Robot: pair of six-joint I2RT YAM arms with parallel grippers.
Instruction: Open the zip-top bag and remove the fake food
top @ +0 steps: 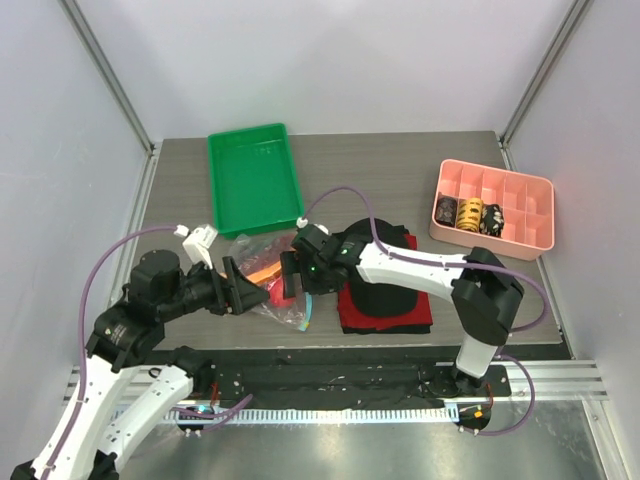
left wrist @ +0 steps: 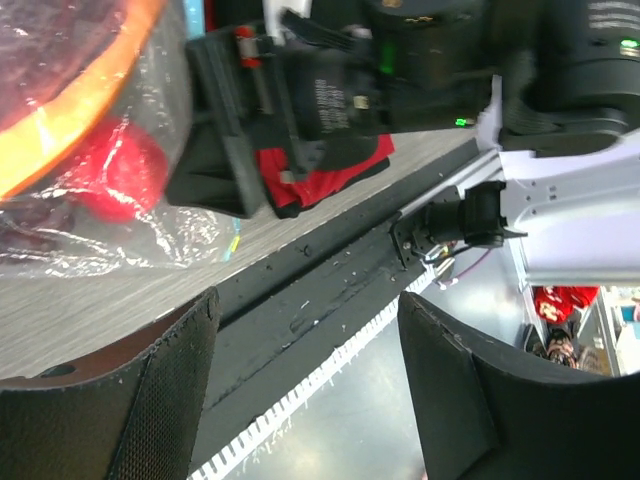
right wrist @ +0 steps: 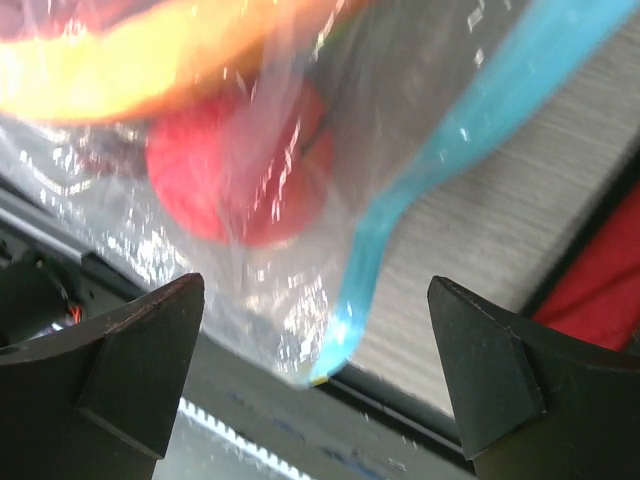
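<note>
From above, the bag (top: 272,300) lies on the table (top: 400,170) between both arms, beside a cloth (top: 390,300). The right wrist view shows its blue zip (right wrist: 470,130) and, blurred, probably the apple (right wrist: 235,180) inside, beyond the released right jaws. The left jaws stand apart, grasping nothing, with the melon slice (left wrist: 80,110) off to one side.

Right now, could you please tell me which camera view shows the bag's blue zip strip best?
The right wrist view: the zip strip runs large and unobstructed along the bag. The top view shows only a small bit of it; the left wrist view, barely a sliver.
</note>
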